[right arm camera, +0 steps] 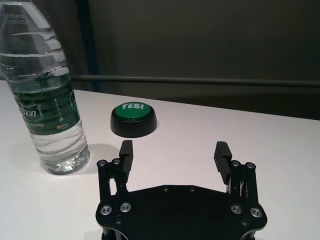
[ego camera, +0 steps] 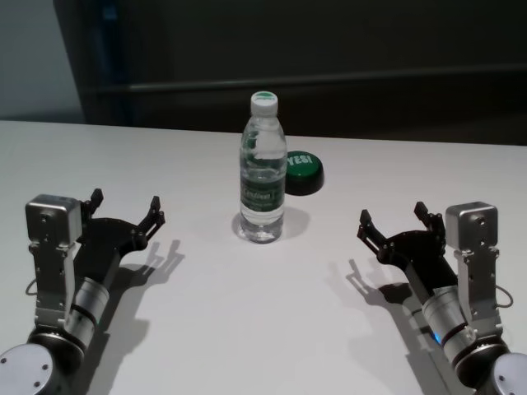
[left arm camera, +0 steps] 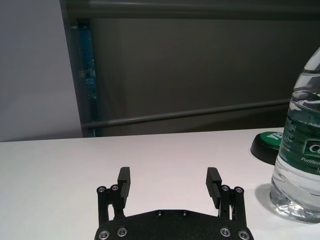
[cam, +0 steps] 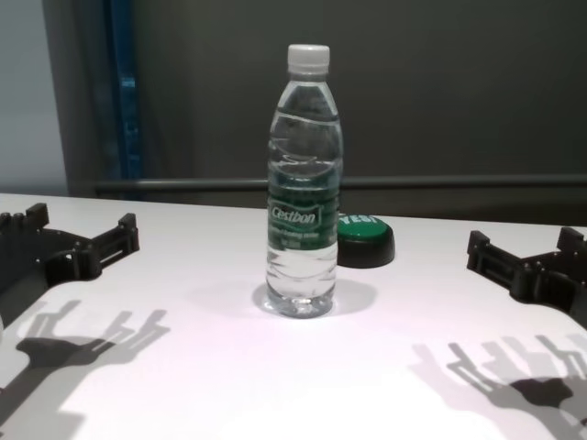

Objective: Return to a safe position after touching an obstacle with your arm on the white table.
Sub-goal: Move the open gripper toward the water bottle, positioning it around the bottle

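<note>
Bottle (ego camera: 263, 173) of clear plastic, with a white screw cap and a green "Cestbon" label, stands upright near the middle of the white worktop (ego camera: 247, 329), partly filled with water. Just behind the bottle and to its right sits a low black disc with a green "YES!" top (ego camera: 302, 171), close to the bottle but not touching it. The left hand (ego camera: 126, 207) hovers low over the worktop, well to the left of the bottle, its fingers spread with nothing between them. The right hand (ego camera: 393, 219) hovers likewise well to the right of the bottle, fingers spread and holding nothing. Both hands cast shadows on the worktop surface beneath them.
</note>
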